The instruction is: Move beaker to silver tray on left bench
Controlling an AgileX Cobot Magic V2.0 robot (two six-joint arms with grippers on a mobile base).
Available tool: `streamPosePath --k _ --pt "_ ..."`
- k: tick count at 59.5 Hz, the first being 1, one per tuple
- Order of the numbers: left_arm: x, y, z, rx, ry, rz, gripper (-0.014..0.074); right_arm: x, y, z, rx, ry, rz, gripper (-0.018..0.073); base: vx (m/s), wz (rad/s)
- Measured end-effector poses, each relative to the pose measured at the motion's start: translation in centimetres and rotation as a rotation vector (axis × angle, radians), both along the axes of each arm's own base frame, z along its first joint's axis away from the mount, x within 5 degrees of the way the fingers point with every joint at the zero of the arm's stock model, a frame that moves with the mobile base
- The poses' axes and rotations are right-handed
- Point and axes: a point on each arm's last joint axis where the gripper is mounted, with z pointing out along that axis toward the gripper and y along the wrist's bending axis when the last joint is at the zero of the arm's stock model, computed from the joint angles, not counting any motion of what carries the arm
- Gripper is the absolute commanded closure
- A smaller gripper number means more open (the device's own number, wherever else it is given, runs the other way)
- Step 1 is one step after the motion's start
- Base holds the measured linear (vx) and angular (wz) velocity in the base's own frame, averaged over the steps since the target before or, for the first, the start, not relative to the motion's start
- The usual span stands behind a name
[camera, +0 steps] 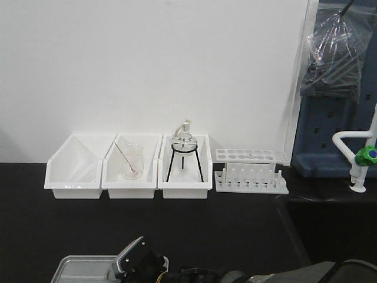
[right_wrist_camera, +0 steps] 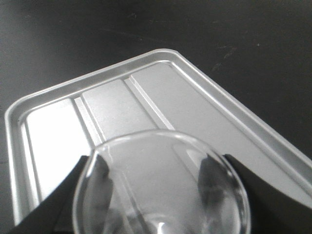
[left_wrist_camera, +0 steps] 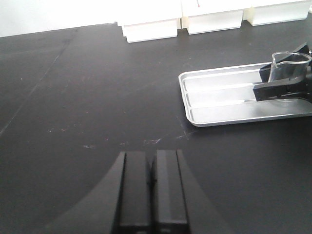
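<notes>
The right gripper (right_wrist_camera: 161,195) clasps the beaker (left_wrist_camera: 291,61) by its 2 sides, upright, so it should set down level; the silver tray (right_wrist_camera: 117,102) lies directly beneath it, contact unclear; the left gripper (left_wrist_camera: 152,195) is clenched, empty, well aside.

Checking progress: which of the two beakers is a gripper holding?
The empty beaker at the silver tray, clamped in the right gripper. The other beaker, with a rod in it, stands in the middle bin.

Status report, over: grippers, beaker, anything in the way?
Left gripper shut, empty, above the left bench. Right gripper shut on the beaker, over the silver tray. Nothing else in the tray.
</notes>
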Motion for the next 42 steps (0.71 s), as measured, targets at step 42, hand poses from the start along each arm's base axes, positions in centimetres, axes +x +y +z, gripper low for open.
streamPosePath --k 42 --pt "0.0 0.0 0.0 0.0 0.0 0.0 0.0595 0.2 -0.1 6.5 0.062 -0.103 -0.013 -0.0024 0.0 0.0"
